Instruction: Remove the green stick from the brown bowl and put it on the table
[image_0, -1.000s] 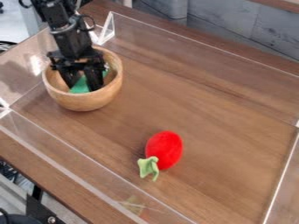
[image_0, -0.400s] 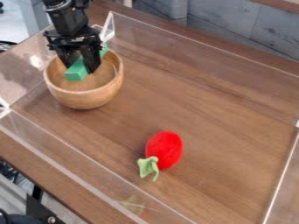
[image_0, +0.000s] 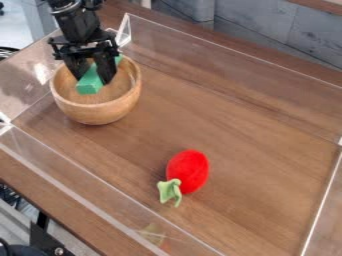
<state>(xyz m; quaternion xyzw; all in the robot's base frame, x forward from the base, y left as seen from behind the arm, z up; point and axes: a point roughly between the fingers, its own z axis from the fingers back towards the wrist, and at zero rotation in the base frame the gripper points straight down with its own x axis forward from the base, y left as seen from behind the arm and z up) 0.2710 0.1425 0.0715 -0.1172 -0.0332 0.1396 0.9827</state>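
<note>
The brown bowl (image_0: 95, 100) stands on the table (image_0: 241, 110) at the back left. My black gripper (image_0: 88, 76) hangs just above the bowl's far half, pointing down. The jaws are shut on the green stick (image_0: 90, 83), which is clear of the bowl's floor and hangs at about rim height. The stick's middle is hidden between the fingers.
A red strawberry toy (image_0: 189, 170) with a green leaf lies on the table to the front right of the bowl. Low clear acrylic walls (image_0: 80, 185) border the tabletop on all sides, with one close behind the bowl.
The gripper has lifted out of the bowl with the green stick in it. In the last half second it has hardly moved.
</note>
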